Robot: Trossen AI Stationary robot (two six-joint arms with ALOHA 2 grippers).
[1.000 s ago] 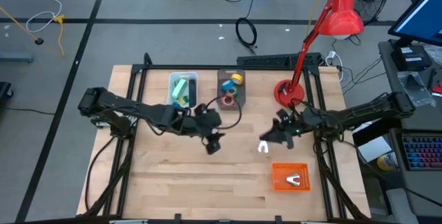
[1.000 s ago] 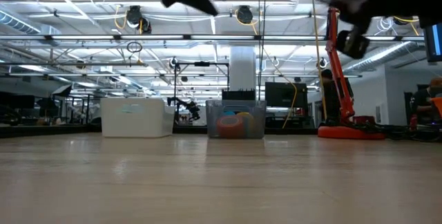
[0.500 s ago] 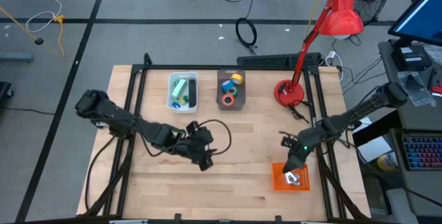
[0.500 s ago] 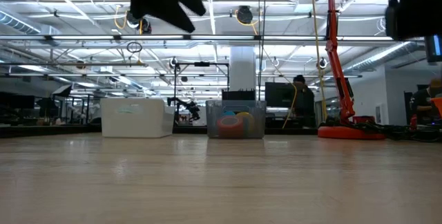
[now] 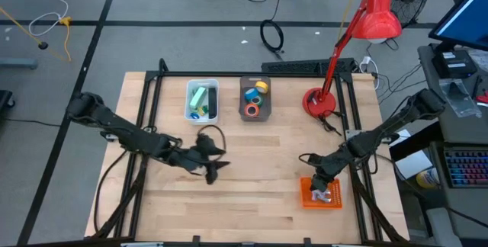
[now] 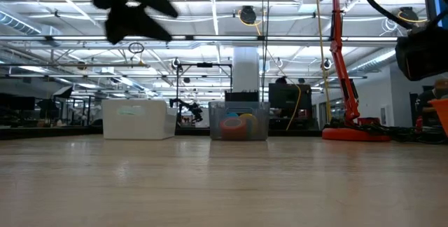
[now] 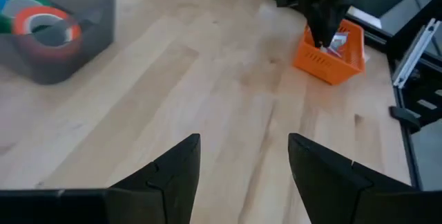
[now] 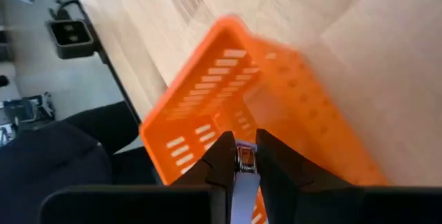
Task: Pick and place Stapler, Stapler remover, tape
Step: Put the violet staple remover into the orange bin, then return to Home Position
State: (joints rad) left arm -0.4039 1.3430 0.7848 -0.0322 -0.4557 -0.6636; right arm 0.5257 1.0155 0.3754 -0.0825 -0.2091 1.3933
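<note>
Both arms have shifted: the left gripper has drawn back to lower centre, fingers apart and empty, while the right gripper now reaches into the orange basket at lower right, nipped on a silvery stapler remover. Tape rolls sit in the grey bin, upper centre. No writing is legible.

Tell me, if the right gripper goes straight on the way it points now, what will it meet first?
Most likely the floor of the orange basket: the right gripper, shut on a small metal piece, points into it. How far off it is cannot be judged.
</note>
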